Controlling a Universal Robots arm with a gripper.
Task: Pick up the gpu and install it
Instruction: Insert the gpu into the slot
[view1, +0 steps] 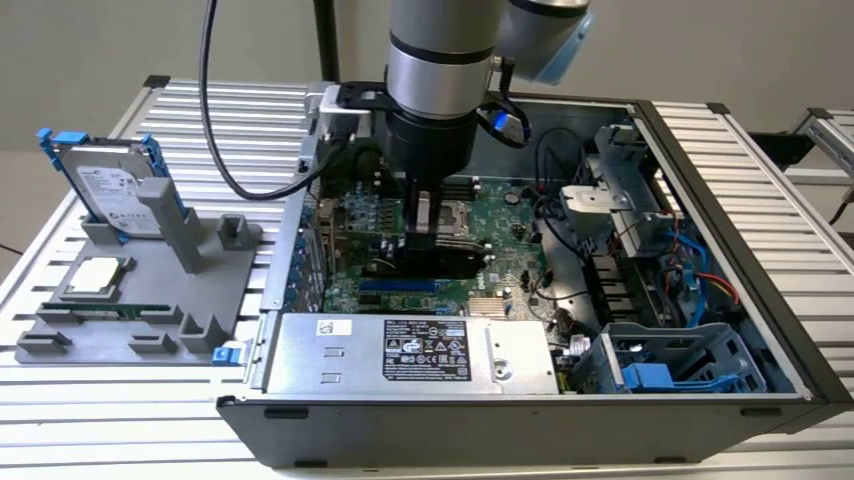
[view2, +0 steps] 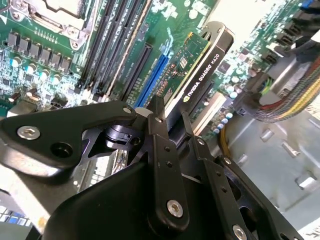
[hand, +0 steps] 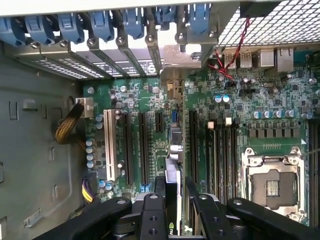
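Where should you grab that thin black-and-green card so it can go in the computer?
By its upper edge, from above, pinching the two flat faces. The gpu is thin and stands on edge over the motherboard, so a pinch across its faces fits and leaves the lower edge free. The gripper holds it this way.

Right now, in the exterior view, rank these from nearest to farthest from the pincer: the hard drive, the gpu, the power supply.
1. gpu: held in the pincer, over the motherboard.
2. power supply: just in front, along the case's near wall.
3. hard drive: outside the case, upright on the grey stand at the exterior view's left.
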